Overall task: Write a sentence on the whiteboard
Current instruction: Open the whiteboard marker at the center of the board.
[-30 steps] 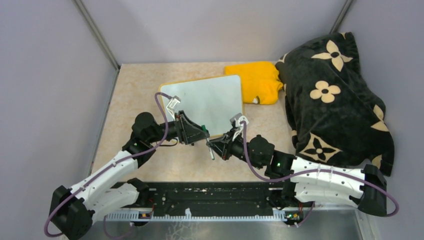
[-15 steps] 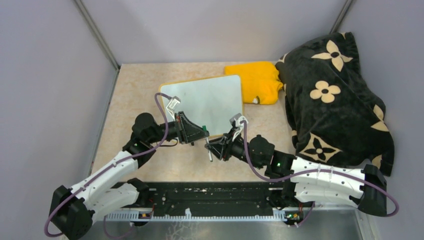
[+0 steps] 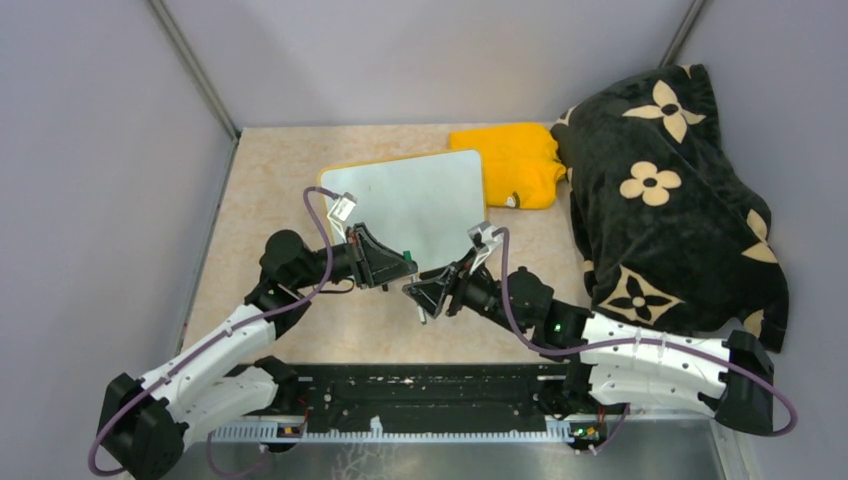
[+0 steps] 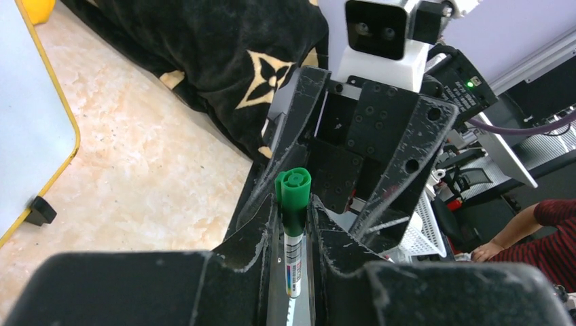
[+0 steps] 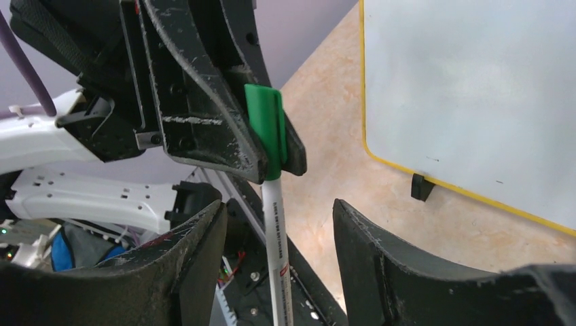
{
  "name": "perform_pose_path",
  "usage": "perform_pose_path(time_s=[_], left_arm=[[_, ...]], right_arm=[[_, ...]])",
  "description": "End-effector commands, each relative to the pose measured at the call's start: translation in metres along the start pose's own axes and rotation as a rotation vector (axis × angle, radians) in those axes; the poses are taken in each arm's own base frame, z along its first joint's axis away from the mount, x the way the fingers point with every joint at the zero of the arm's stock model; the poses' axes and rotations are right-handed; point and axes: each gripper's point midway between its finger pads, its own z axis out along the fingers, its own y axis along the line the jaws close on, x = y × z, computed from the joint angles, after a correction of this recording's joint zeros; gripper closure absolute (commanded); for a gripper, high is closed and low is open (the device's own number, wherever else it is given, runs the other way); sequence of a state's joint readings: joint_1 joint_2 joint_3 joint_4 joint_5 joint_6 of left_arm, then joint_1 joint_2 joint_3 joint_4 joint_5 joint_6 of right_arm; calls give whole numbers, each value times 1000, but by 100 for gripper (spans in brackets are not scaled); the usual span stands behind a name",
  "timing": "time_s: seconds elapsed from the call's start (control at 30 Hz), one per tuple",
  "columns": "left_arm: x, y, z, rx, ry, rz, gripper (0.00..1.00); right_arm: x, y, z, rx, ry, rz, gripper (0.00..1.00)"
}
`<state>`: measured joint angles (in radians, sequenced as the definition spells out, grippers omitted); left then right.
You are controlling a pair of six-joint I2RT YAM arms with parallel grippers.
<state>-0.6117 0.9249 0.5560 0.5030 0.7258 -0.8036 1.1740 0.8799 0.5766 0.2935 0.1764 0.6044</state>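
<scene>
The whiteboard lies flat at mid-table, a glossy white board with a yellow rim; it also shows in the left wrist view and right wrist view. No sentence is in view on its blank face. In front of it my left gripper is shut on the green cap of a white marker. The marker hangs down between the fingers of my right gripper, which stands open with gaps on both sides of the barrel.
A folded yellow cloth lies beside the board's right edge. A black blanket with cream flowers is heaped along the right side. Grey walls close in the left and back. A black clip foot sits under the board's near edge.
My left gripper closed on the marker's green cap. My right gripper then opened off the barrel and shifted slightly left.
</scene>
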Motion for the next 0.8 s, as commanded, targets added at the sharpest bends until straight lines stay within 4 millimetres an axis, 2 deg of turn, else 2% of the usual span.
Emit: perform_pose_path(time_s=[0.0, 0.3, 0.53, 0.7, 0.77], left_arm=[[-5, -19, -4, 70, -24, 34, 100], [-6, -26, -4, 99, -22, 27, 100], [-4, -23, -5, 90, -25, 22, 100], [-1, -19, -6, 75, -29, 14, 100], [-2, -17, -6, 66, -33, 18, 100]], right_arm=[[-24, 9, 4, -38, -77, 73, 43], [-20, 11, 8, -48, -49, 70, 56], [-12, 15, 8, -77, -17, 58, 78], [-6, 10, 5, -76, -9, 49, 100], [-3, 7, 4, -69, -4, 47, 100]])
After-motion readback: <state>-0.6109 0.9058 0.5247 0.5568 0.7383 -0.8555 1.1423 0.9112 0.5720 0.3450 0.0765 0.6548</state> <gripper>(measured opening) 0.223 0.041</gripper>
